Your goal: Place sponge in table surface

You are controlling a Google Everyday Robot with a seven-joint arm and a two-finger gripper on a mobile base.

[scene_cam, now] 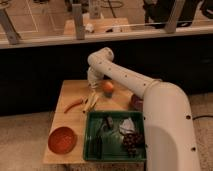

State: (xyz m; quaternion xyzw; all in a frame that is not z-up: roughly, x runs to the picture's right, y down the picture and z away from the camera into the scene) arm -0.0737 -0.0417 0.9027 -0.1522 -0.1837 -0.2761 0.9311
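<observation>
My gripper (93, 90) hangs low over the table (70, 93) by the orange (108, 87), jaws shut, maybe pinching the sponge to place it.

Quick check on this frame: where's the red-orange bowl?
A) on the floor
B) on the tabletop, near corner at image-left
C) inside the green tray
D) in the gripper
B: the red-orange bowl sits on the table surface, just outside the green tray. The gripper is shut, over the table's far side by the orange fruit.
</observation>
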